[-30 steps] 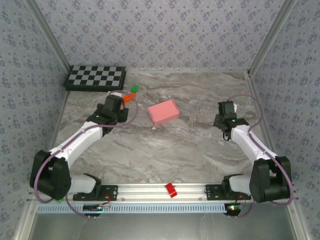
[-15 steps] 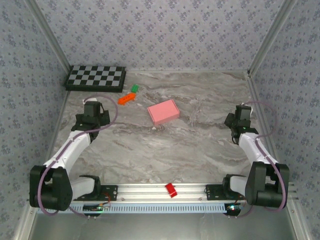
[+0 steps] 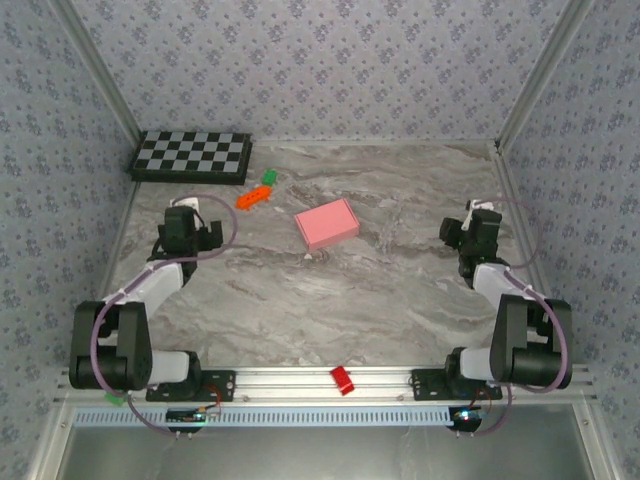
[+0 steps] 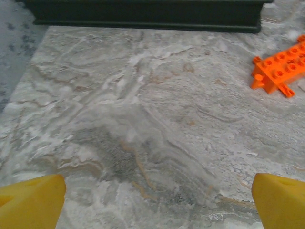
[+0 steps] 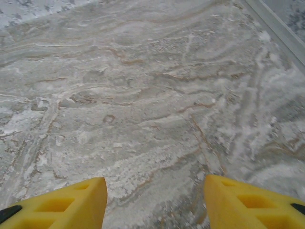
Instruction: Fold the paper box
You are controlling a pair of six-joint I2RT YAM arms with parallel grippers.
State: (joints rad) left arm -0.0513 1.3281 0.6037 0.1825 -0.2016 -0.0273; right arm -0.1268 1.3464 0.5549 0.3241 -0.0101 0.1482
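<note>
Centrally, the pink paper box (image 3: 327, 224) lies closed on the marbled table (image 3: 350, 295).

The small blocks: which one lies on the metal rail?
The red block, at the near edge; the orange block and the green block lie on the marble table by the checkerboard.

Tool (image 5: 155, 193) spread apart above grey marbled table (image 5: 143, 95).

Soft, even light from above fills the top view, which is sharp throughout. The paper box (image 3: 327, 224) casts a thin shadow along its near side on the table (image 3: 400, 290). Both wrist views are bright. The yellow fingers of the left claw (image 4: 155, 207) and right claw (image 5: 155, 202) look fairly sharp at the bottom.
</note>
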